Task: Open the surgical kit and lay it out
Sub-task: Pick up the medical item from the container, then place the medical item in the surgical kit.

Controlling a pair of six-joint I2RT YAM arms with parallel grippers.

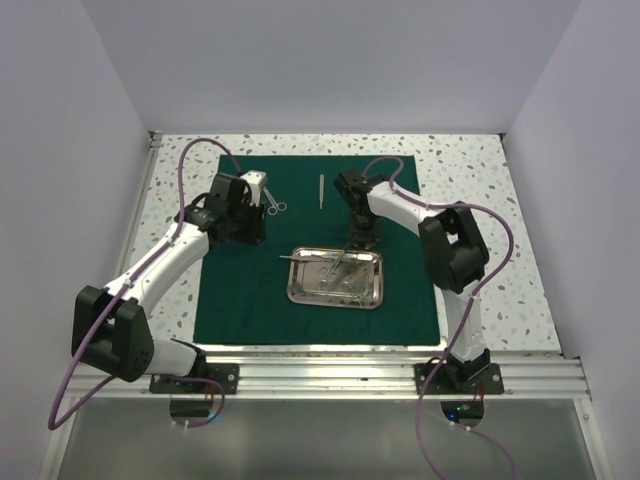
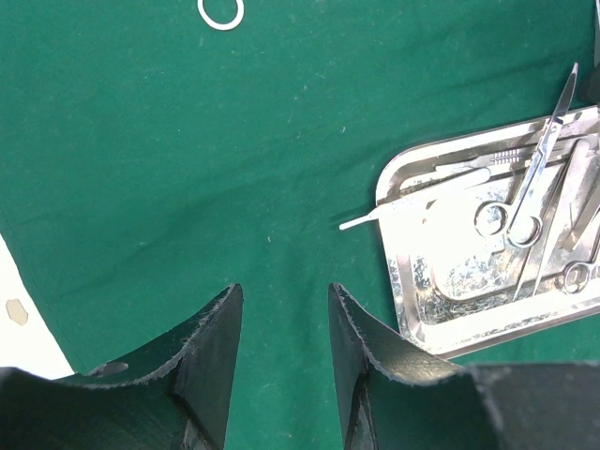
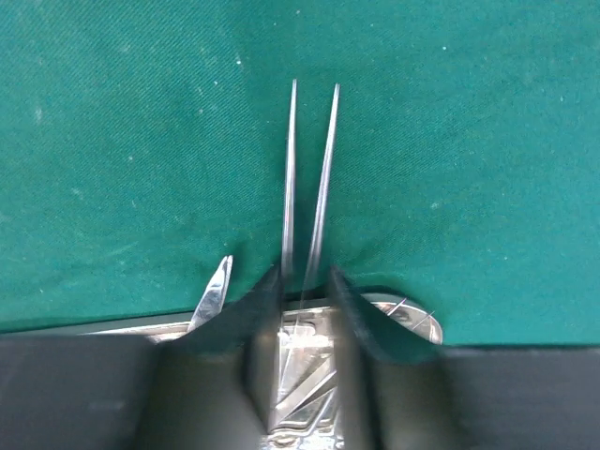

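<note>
One drape (image 1: pixel 240 290) is spread flat on the table (image 1: pixel 480 170), so the opening is judged done. The laying out is judged only partly done. One tray (image 2: pixel 450 272) is set on the near middle of the drape, and instruments are left in it.

Two pieces are laid out on the far part of the drape: one scissors (image 1: pixel 273 204) toward the left and one tweezers (image 1: pixel 322 190) near the middle. A second tweezers (image 3: pixel 289 169) is between the right gripper's closing fingers over the tray's far rim, with its tips pointed out over the cloth. Whether it is lifted clear cannot be told.

In the tray, two ring-handled pieces (image 2: pixel 525 187) are counted, plus one slim handle (image 2: pixel 412 199) jutting over the rim. Further thin pieces may be lost in the glare.

The left gripper (image 2: pixel 281 309) is held parted and empty above bare drape beside the tray.
</note>
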